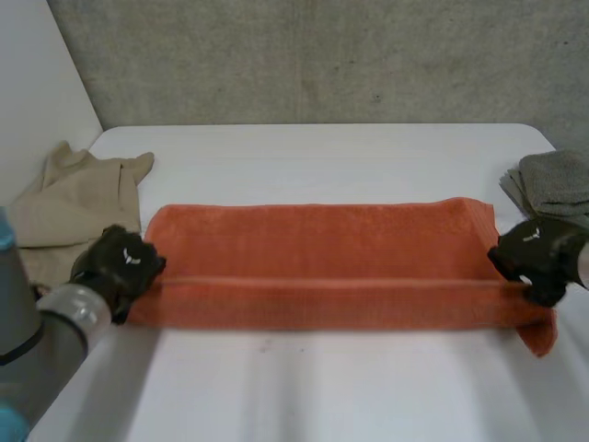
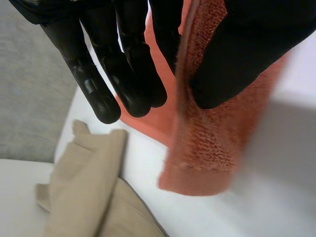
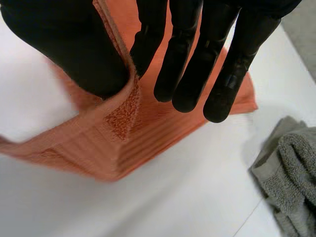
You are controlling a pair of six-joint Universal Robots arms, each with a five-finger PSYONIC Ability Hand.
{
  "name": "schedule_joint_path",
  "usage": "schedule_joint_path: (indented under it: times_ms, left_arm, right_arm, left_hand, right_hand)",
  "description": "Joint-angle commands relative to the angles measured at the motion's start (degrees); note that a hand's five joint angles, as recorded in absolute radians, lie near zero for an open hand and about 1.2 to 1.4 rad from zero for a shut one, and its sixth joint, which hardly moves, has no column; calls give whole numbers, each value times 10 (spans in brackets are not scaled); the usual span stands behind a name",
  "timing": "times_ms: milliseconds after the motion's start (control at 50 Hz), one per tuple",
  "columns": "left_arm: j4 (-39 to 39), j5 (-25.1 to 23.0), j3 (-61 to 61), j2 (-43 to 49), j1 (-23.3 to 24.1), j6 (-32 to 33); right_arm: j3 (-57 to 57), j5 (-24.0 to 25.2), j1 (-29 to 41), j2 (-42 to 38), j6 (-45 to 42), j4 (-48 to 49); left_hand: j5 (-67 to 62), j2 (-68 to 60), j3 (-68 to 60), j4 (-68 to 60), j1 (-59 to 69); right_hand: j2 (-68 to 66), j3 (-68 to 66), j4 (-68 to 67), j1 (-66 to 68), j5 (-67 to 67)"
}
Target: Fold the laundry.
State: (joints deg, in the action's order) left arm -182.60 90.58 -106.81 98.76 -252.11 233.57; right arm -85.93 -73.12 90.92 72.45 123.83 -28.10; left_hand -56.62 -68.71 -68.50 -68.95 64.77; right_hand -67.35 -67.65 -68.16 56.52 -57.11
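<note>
An orange towel (image 1: 322, 262) lies spread across the middle of the white table (image 1: 322, 157), its near edge held up. My left hand (image 1: 118, 261) holds its left end; in the left wrist view the thumb (image 2: 237, 59) pinches the towel's edge (image 2: 197, 153) against the fingers (image 2: 123, 74), and a corner hangs below. My right hand (image 1: 538, 255) holds the right end. There the thumb (image 3: 69, 49) presses the towel's hem (image 3: 118, 113) against the straight fingers (image 3: 197, 64), lifting that end slightly off the table.
A beige cloth (image 1: 69, 198) lies crumpled at the table's left edge, close to my left hand, and appears as the beige cloth (image 2: 94, 197) below the fingers. A grey towel (image 1: 552, 182) sits at the right edge, the same grey towel (image 3: 291, 177) beside my right hand.
</note>
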Motion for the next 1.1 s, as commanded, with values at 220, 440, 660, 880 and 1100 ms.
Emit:
schedule_joint_path:
  times_ms: [220, 440, 660, 880, 1100]
  left_arm:
    - [-50, 41, 29, 57, 31, -26]
    - [-49, 43, 26, 52, 30, -25]
    - [-43, 43, 20, 34, 26, -26]
    - [-17, 41, 56, -104, 8, -26]
    - [-21, 37, 118, -74, -6, -25]
  right_arm:
    - [-47, 18, -37, -44, 101, 52]
    - [-68, 31, -87, -37, 86, 18]
    - [-95, 35, -109, -20, 44, 7]
    - [51, 38, -104, 170, -1, -58]
    - [111, 30, -60, 114, -1, -58]
  left_hand:
    - [-134, -113, -115, -111, 152]
    - [-134, -113, -115, -111, 152]
    - [-134, -113, -115, -111, 152]
    - [-134, -113, -115, -111, 152]
    - [-134, -113, -115, -111, 152]
  right_hand:
    - [330, 333, 338, -222, 328]
    - [330, 333, 339, -222, 328]
    - [-126, -123, -118, 235, -129]
    - [-126, -123, -118, 235, -129]
    - [-126, -123, -118, 235, -129]
